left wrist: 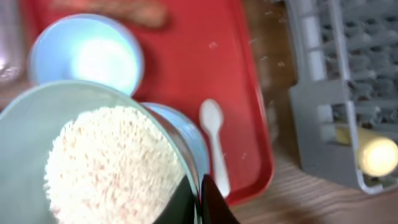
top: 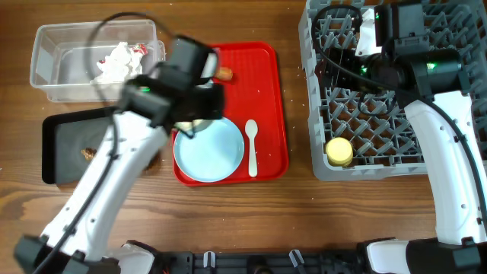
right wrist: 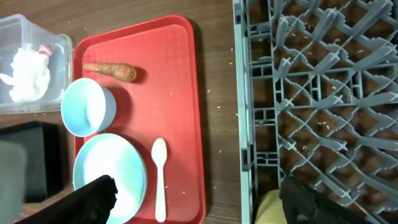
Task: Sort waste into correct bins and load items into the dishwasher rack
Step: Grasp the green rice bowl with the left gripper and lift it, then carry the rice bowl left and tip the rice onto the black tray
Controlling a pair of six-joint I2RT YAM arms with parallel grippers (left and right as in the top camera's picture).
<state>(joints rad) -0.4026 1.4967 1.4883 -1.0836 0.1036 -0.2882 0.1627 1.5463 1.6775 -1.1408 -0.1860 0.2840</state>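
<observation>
Left gripper (left wrist: 202,202): closed on the rim of the mint-white bowl (left wrist: 28,121), one dark finger showing at the near edge. The bowl is held above the red serving tray (right wrist: 168,81).
White rice-like grains (left wrist: 112,168): heaped inside the held bowl; a few loose white specks lie on the tray and on the wooden table (top: 297,221).
Right gripper (right wrist: 202,200): fingers spread wide and holding nothing, poised over the left part of the dishwasher rack (top: 365,122).
Yellow cup (top: 338,151): in the rack, at its near left corner.
Blue bowl (right wrist: 102,112): upright on the red tray, just beside the pale-blue plate (right wrist: 109,177).
White spoon (right wrist: 160,177): flat on the tray to the right of the plate, bowl end pointing away from the robot.
Carrot (right wrist: 111,70): on the far part of the tray, beyond the blue bowl.
Clear tub (top: 46,84): on the table to the left of the red tray, holding the crumpled napkin (top: 112,62) and the red wrapper (top: 138,50).
Black tray (top: 68,141): just in front of the tub, with the small brown lump (top: 88,153) on it
</observation>
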